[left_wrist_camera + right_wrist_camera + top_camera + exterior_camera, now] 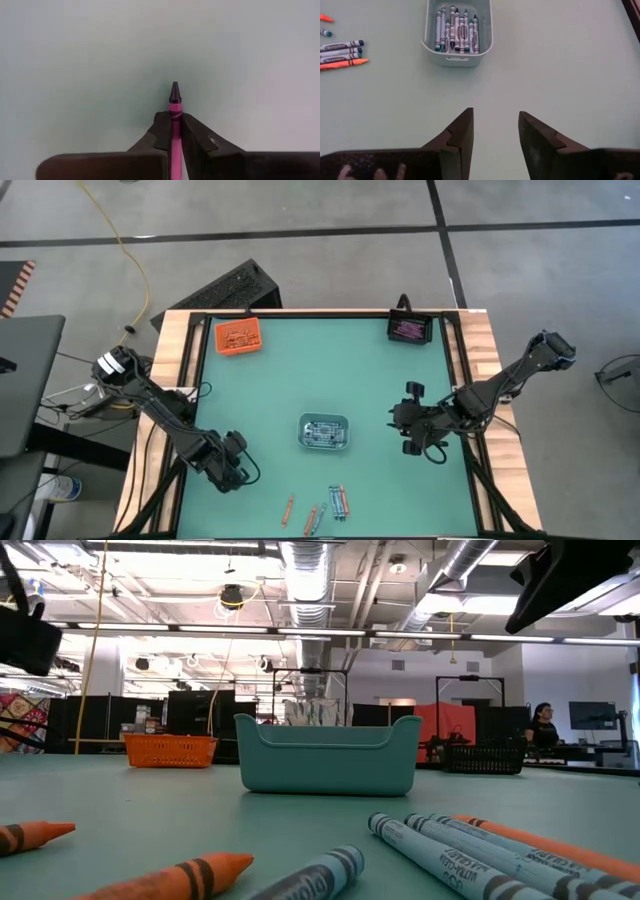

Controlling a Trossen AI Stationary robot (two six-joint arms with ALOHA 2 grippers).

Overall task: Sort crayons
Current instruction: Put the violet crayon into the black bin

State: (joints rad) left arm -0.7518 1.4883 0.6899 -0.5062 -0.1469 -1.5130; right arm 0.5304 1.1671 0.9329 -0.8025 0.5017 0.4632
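Observation:
My left gripper (175, 131) is shut on a pink crayon (174, 107) with a dark purple tip, over the near left of the green table (270, 395). In the high view that gripper (232, 470) hides the crayon. My right gripper (496, 125) hangs open with nothing between its fingers at the table's right (412, 430). Several grey-blue crayons lie in the clear-grey tray (325, 432) at the centre. Loose orange and grey-blue crayons (330, 505) lie flat near the table's front edge. My left gripper pinches the pink crayon's paper-wrapped shaft (174, 120) between its two fingers (161, 131), just behind the tip. The fingers come from above, slanting steeply down. The dark tip (174, 92) sticks out past the fingertips; whether the crayon is off the table I cannot tell.
An orange tray (238, 336) with orange crayons stands at the far left, a black tray (410, 329) with purple-pink crayons at the far right. The clear-grey tray (457, 30) lies ahead of my right gripper. Open green table lies between both arms.

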